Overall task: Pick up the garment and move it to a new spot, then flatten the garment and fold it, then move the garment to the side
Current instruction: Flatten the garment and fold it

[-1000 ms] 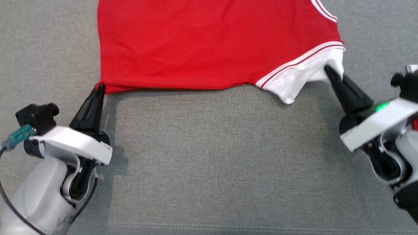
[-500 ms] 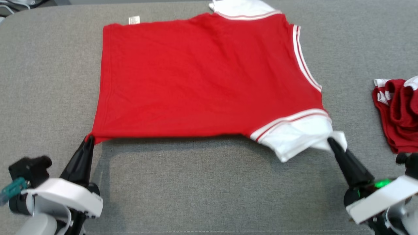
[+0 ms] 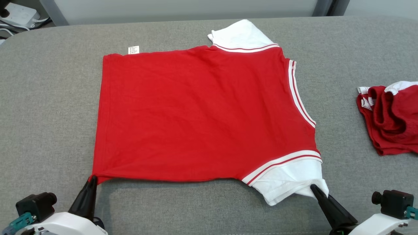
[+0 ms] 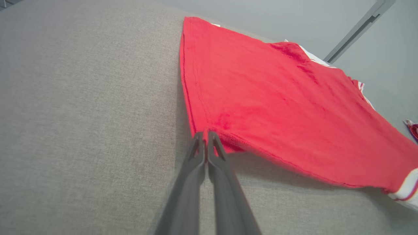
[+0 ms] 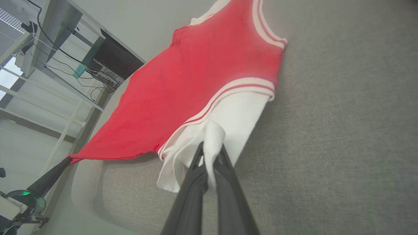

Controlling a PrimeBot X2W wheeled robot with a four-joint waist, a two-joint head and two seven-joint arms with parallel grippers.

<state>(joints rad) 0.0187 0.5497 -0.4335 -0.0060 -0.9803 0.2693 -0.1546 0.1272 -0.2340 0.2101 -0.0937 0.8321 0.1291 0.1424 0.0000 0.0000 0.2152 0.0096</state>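
1. Red garment (image 3: 202, 114), white-sleeved, lies spread nearly flat across the middle of the grey fabric surface (image 3: 49, 114). Its near edge is raised slightly, and a shadow shows beneath it.
2. Left gripper (image 3: 92, 179): fingers pinched together on the near hem corner.
3. Right gripper (image 3: 314, 189): fingers clamped on a bunched fold of the near white sleeve (image 3: 287, 179).
4. Judgement: the flattening step is in hand. The body is largely smooth; the near sleeve is crumpled.
5. Recommended: hold both corners at equal height under even tension, lower them together, and release only once the edge lies on the surface. An uneven pull would likely drag diagonal creases into the body.
6. The gripped sleeve will probably need spreading separately, since the pinch gathers it.
7. A second red heap (image 3: 392, 120) sits well apart at the right; clearance appears adequate.
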